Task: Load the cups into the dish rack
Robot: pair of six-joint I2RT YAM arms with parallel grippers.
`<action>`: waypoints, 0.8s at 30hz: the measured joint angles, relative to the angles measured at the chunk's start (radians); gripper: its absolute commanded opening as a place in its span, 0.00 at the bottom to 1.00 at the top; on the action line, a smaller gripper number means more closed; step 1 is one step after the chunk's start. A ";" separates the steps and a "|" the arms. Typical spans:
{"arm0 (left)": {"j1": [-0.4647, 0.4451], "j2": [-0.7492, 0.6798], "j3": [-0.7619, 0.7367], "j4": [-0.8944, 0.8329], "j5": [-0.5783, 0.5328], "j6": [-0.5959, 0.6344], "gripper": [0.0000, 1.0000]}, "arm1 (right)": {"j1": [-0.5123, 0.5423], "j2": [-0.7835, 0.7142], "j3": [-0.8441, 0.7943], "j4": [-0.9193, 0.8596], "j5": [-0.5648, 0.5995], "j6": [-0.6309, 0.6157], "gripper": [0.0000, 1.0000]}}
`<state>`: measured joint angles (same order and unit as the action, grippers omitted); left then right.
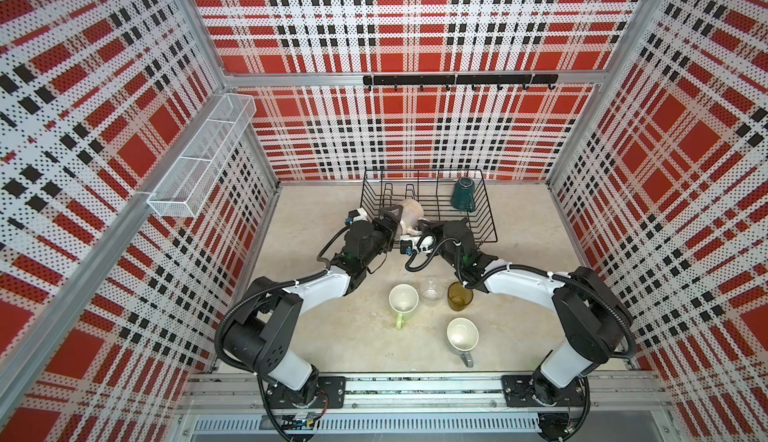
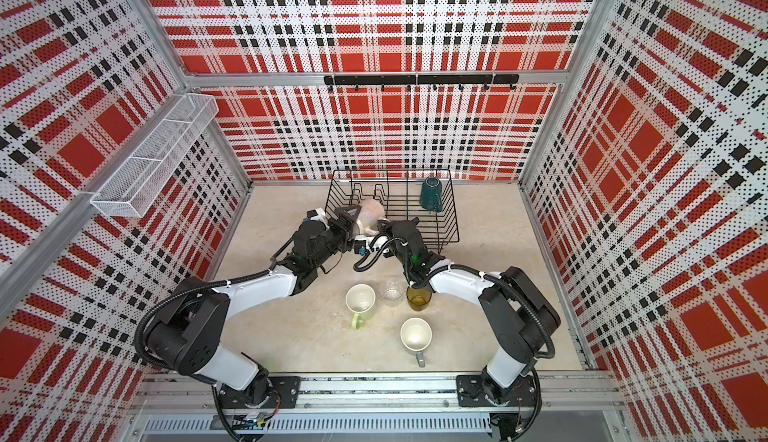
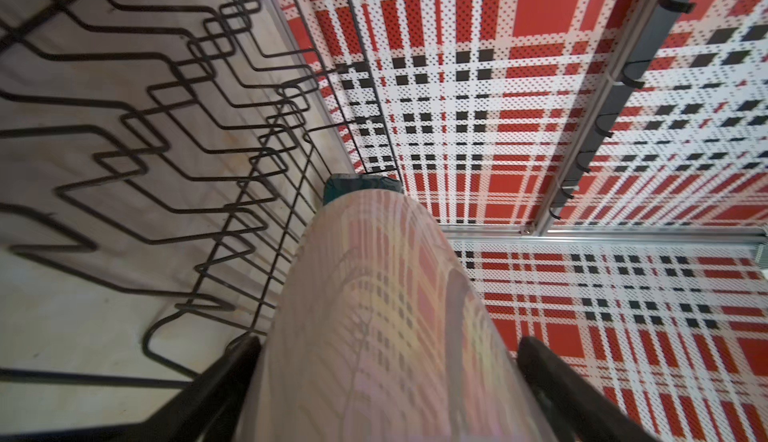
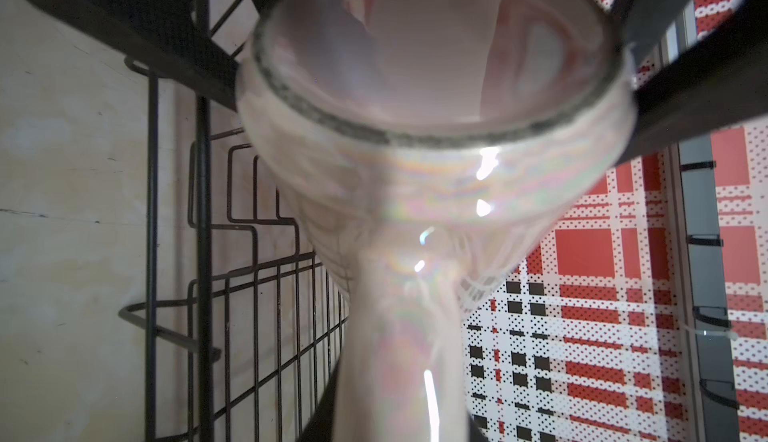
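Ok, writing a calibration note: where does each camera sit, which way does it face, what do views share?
Top views: high above the arm bases, facing down and rearward; both arms whole, left gripper and right gripper at the dish rack.
Left wrist: on the left arm, looking along its fingers, astride the pink mug, into the rack.
Right wrist: on the right arm, close on the held mug; own fingers hardly show.
Shared: both wrists see mug and rack.

The tabletop (image 1: 345, 348) bears the dish rack (image 1: 482, 215), green mug (image 1: 403, 299), clear glass (image 1: 432, 292), amber tumbler (image 1: 459, 295), grey mug (image 1: 462, 334).
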<state>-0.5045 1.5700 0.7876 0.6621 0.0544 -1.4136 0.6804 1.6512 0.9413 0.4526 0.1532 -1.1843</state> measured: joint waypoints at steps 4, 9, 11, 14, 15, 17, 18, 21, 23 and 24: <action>0.003 0.036 0.029 0.050 0.027 0.002 0.98 | -0.023 0.000 0.000 0.017 0.002 0.035 0.00; 0.003 0.056 0.040 0.064 0.039 0.002 0.98 | -0.037 0.001 0.000 0.014 -0.003 0.050 0.00; 0.004 0.056 0.040 0.063 0.038 0.002 0.98 | -0.039 0.002 0.000 0.015 -0.004 0.055 0.00; 0.005 0.055 0.040 0.062 0.034 0.003 0.98 | -0.047 0.002 0.000 0.014 -0.012 0.071 0.00; 0.005 0.055 0.043 0.058 0.031 0.005 0.98 | -0.050 0.002 0.000 0.014 -0.015 0.081 0.00; 0.005 0.055 0.054 0.053 0.024 0.010 0.98 | -0.067 0.002 0.000 0.011 -0.025 0.125 0.00; 0.005 0.055 0.058 0.056 0.018 0.013 0.98 | -0.079 0.002 0.000 0.009 -0.026 0.145 0.00; 0.007 0.055 0.076 0.074 0.010 0.021 0.98 | -0.116 0.002 -0.004 -0.002 -0.023 0.185 0.00; 0.008 0.055 0.084 0.080 0.008 0.026 0.98 | -0.138 0.002 -0.011 -0.014 -0.012 0.202 0.00; 0.008 0.055 0.085 0.083 0.008 0.028 0.98 | -0.146 0.002 -0.015 -0.020 -0.008 0.210 0.00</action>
<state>-0.4961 1.6249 0.8726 0.7452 0.0620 -1.3857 0.5346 1.6535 0.9264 0.4328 0.1448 -0.9741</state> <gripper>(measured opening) 0.983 0.211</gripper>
